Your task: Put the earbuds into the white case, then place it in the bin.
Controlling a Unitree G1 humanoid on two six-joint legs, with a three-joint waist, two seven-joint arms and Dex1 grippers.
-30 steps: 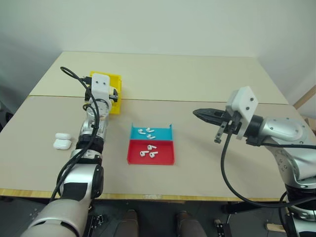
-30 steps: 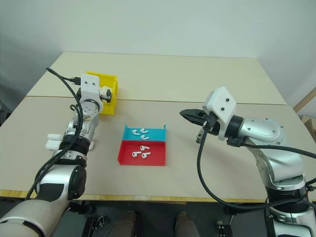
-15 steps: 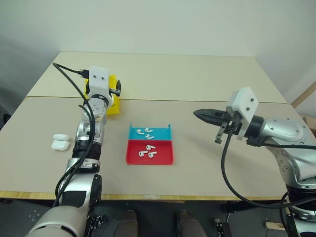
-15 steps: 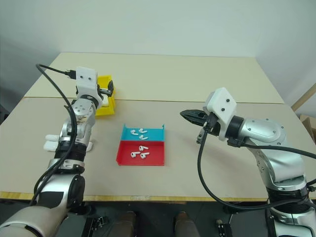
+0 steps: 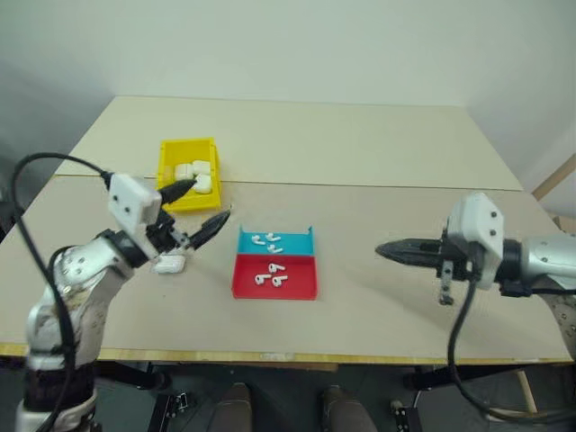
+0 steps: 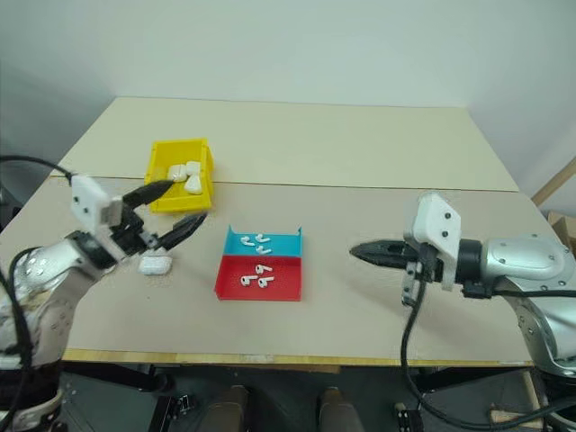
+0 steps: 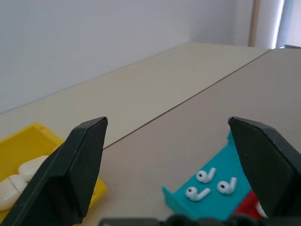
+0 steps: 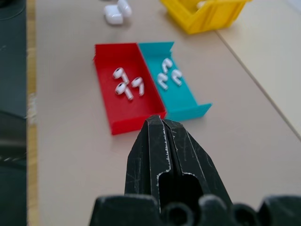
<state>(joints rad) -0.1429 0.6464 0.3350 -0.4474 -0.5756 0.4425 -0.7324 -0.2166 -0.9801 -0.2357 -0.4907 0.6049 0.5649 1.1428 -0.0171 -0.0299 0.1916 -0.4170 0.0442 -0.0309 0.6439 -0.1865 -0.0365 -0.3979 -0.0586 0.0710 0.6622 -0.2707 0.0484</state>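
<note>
Six tiny glossy white earbuds [image 5: 268, 259] are lying in a flat plastic tray, three in its blue half [image 5: 292, 241] and three in its red half [image 5: 297, 283]. White cases [image 5: 196, 174] are sitting in the yellow plastic bin [image 5: 169, 176]. The left gripper [image 5: 200, 206] is hovering wide open, empty, beside another white case [image 5: 168, 264] on the beige table [image 5: 360, 144]. The right gripper [image 5: 393, 249] is pointing at the tray, fingers pressed together.

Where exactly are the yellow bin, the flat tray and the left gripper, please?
yellow bin [image 5: 167, 176]: left eye view, left wall.
flat tray [image 5: 297, 286]: left eye view, bare red floor.
left gripper [image 5: 206, 206]: left eye view, between fingertips.
</note>
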